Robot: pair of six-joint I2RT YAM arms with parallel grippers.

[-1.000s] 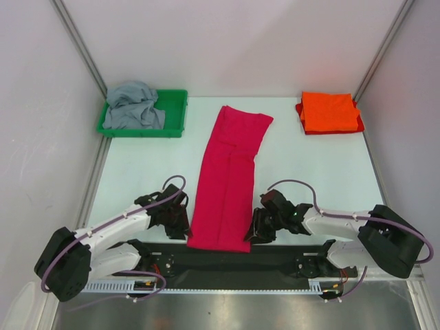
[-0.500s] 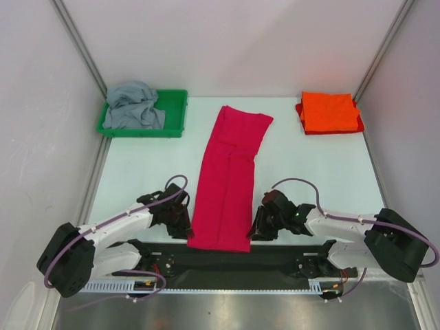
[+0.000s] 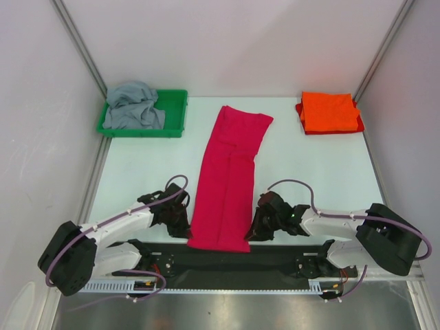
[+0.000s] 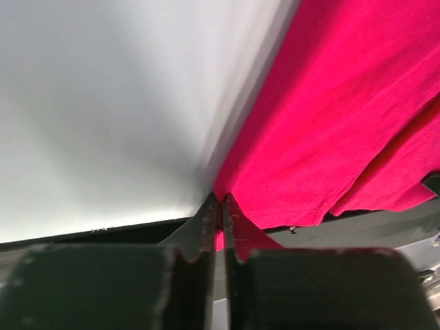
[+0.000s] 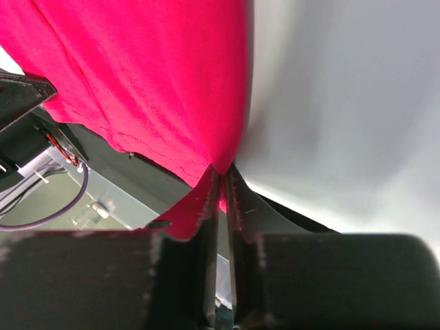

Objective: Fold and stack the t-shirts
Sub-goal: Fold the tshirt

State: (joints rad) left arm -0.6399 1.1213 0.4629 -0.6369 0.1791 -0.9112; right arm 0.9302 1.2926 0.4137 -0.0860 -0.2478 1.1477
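Observation:
The crimson-pink t-shirt [image 3: 227, 179] lies as a long folded strip down the middle of the table, its near hem at the front edge. My left gripper [image 3: 187, 227] is shut on the strip's near left corner; pink cloth [image 4: 323, 130] is pinched between the fingers [image 4: 206, 223]. My right gripper [image 3: 251, 232] is shut on the near right corner, with cloth [image 5: 137, 82] caught between its fingers [image 5: 237, 199]. A folded orange t-shirt [image 3: 329, 112] sits at the far right. A crumpled grey t-shirt [image 3: 134, 105] lies in the green tray [image 3: 176, 110].
The green tray stands at the far left corner by the left wall. White walls and metal posts close in the table on three sides. A black strip [image 3: 227, 258] with the arm bases runs along the near edge.
Both grippers have closed on the near corners of the pink t-shirt. The arms shifted only slightly; the shirt lies as before.

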